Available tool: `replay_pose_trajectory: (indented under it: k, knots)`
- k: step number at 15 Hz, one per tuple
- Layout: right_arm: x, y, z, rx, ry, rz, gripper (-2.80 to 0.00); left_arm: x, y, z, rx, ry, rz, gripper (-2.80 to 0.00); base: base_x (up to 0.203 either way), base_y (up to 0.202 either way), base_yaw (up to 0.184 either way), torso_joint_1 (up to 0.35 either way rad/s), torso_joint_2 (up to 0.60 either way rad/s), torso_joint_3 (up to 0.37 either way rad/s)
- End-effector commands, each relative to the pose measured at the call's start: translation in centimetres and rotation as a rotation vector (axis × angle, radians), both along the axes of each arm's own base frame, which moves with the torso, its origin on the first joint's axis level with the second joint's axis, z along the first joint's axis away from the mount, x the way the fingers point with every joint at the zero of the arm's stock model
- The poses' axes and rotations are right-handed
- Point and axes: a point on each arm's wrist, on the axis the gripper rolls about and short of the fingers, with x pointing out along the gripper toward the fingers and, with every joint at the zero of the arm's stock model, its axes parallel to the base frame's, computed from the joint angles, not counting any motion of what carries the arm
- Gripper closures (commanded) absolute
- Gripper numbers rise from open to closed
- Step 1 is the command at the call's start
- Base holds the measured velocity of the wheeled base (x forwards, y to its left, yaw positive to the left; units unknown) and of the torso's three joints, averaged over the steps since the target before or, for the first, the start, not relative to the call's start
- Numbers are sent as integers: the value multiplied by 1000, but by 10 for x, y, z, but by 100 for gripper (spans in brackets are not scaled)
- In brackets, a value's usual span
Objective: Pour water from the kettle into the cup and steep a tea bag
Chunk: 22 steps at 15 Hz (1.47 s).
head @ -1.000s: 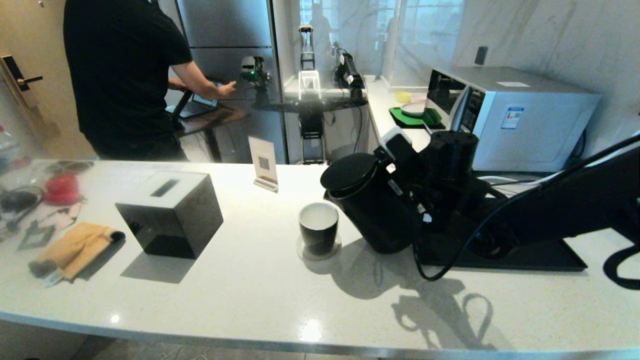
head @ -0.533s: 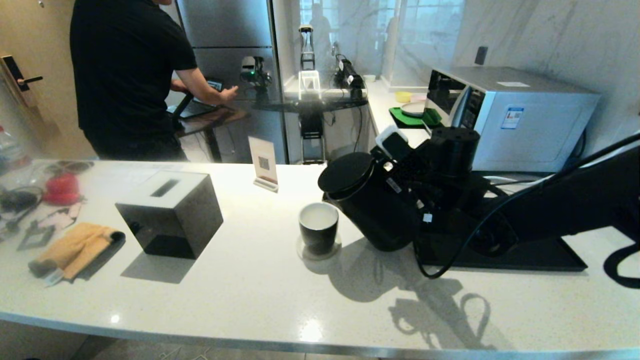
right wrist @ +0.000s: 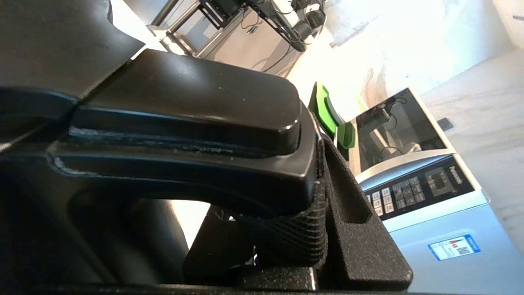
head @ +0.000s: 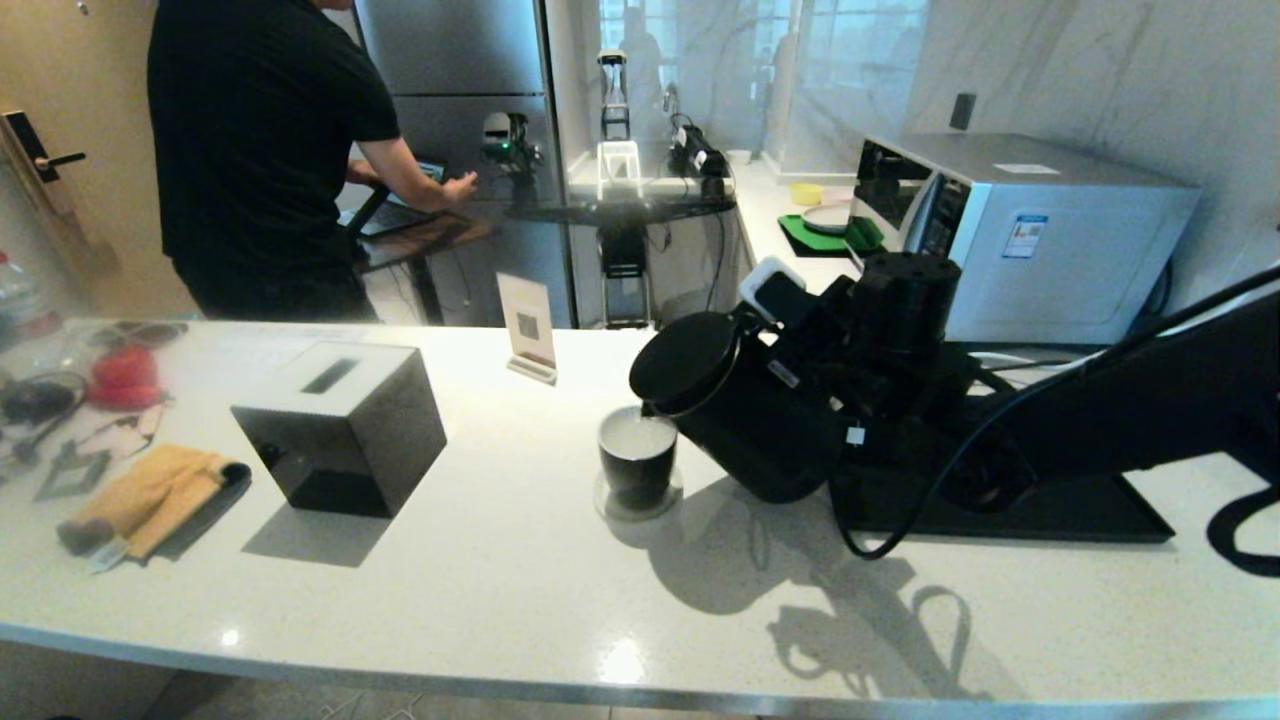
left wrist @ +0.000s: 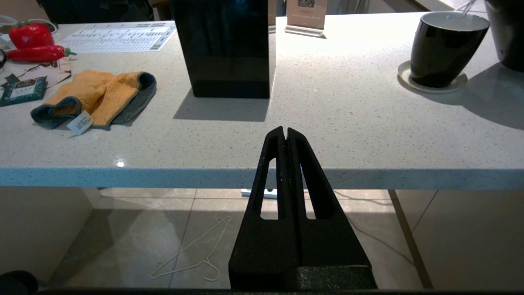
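Black kettle, clamped at its handle in our right gripper, tips over the cup at nine o'clock; pouring underway, steeping remains. Left gripper idles closed, empty.

Matte black kettle — cup glossy black outside, white inside — speckled pale counter.

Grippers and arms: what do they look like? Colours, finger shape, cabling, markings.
Both are matte black. The left gripper has two long tapering fingers with a grainy finish, each with a slot-shaped cutout. The right gripper has the same grainy black fingers, plus a cross-hatched textured pad. The right arm is bulky and black, with a loose black cable looped beneath it and a white block near its wrist.
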Motion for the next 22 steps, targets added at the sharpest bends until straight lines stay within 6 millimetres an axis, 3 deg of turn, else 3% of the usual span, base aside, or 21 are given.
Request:
replay_pose_trajectory:
  k: [1, 22]
  knots:
    - [0, 0, 1, -6, -8, -2, 0, 0, 0, 0, 0, -1, 0, 0, 0, 0, 0, 0, 0, 0]
    - [1, 3, 6, -150, -64, 51, 0, 0, 0, 0, 0, -1, 0, 0, 0, 0, 0, 0, 0, 0]
